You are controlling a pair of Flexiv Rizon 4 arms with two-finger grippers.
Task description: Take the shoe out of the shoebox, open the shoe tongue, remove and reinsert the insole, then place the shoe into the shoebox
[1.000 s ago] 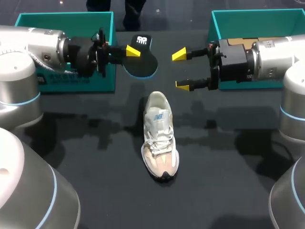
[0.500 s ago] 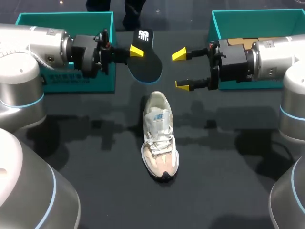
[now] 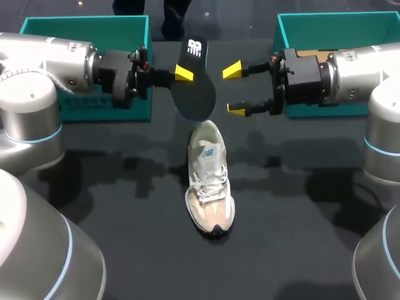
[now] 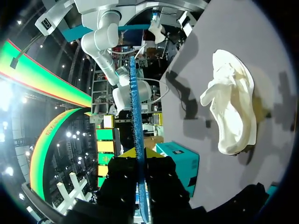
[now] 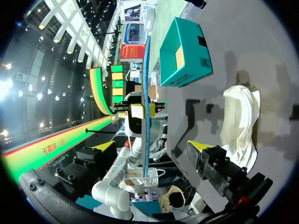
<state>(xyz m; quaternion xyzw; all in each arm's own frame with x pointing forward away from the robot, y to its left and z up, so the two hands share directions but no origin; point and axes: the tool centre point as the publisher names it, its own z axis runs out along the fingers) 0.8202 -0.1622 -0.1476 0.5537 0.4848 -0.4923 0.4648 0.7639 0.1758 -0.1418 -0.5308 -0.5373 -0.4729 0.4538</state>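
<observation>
Left pincer (image 3: 183, 74) clamps the insole (image 3: 195, 94) in the air near the heel of the shoe (image 3: 209, 187) on the worktop (image 3: 300, 206), right pincer (image 3: 234, 90) gaping alongside: reinsertion looks in hand, next calling for passing the insole to the right pincer.

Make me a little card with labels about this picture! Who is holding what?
shoe: white sneaker, lying on the table
insole: dark with a blue edge, up in the air near the shoe's heel
left gripper: shut on the insole
right gripper: open, empty, beside the insole
boxes: left teal box, right teal box
</observation>
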